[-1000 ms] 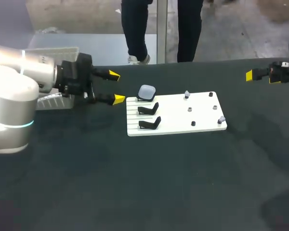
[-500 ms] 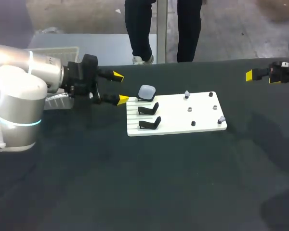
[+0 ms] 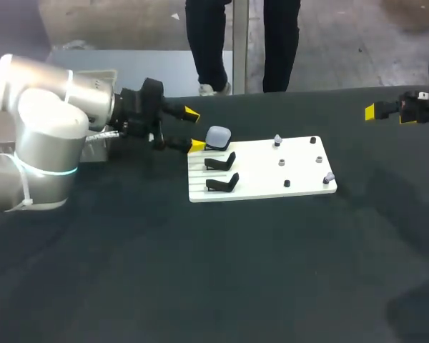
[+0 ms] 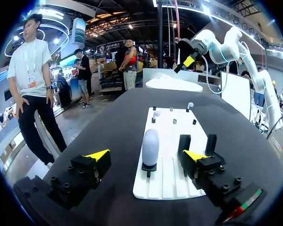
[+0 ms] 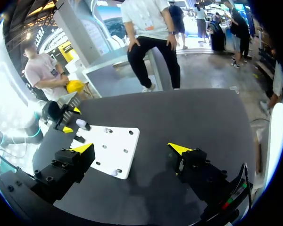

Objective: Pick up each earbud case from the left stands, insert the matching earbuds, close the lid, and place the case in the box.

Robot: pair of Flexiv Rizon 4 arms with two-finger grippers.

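Dark cloth covers the bench, and the left arm lies low over it, pointing at a white board. The left gripper is spread wide, just short of the earbud case. The case sits on the farthest of three black stands at the board's left end, and the other two stands are bare. The right gripper, also wide open, hangs well apart at the bench's right edge.

The case is a small, rounded, pale grey pebble standing on edge. It is probably light, stiff and smooth, so liable to slip; pinching its two broad faces looks safest. What seem to be tiny pale earbuds stand on pegs further along the board.
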